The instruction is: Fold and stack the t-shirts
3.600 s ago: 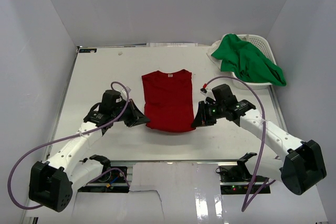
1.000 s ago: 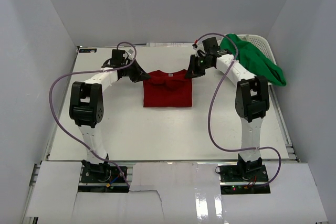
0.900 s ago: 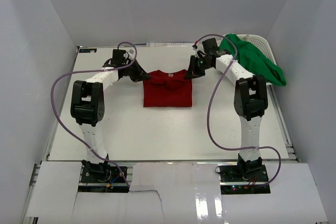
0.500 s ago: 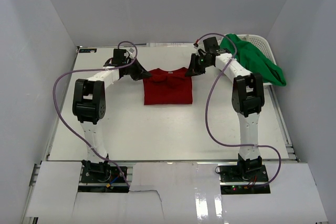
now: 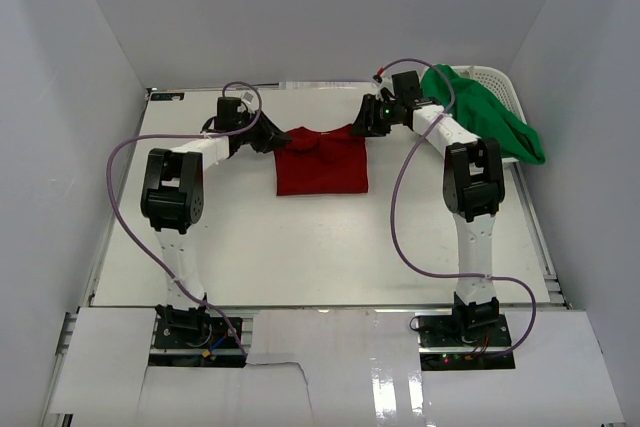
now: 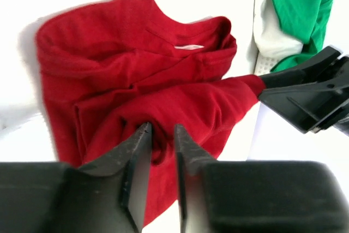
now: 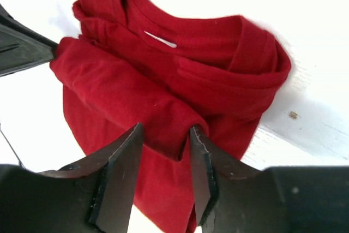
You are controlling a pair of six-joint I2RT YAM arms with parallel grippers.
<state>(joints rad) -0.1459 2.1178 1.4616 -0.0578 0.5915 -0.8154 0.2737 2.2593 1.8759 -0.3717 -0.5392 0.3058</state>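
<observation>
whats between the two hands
The red t-shirt: its folded-over edge spans from the left hand to the right hand, clearest in the top view.

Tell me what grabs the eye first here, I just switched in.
The red t-shirt lies folded over at the table's far middle. The left gripper and right gripper each sit at one of its far corners, with red cloth between their fingers. Next comes the green t-shirt, draped unfolded over the white basket at the far right.

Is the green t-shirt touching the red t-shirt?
Apart. The top external view shows bare table between the red t-shirt and the green t-shirt.
</observation>
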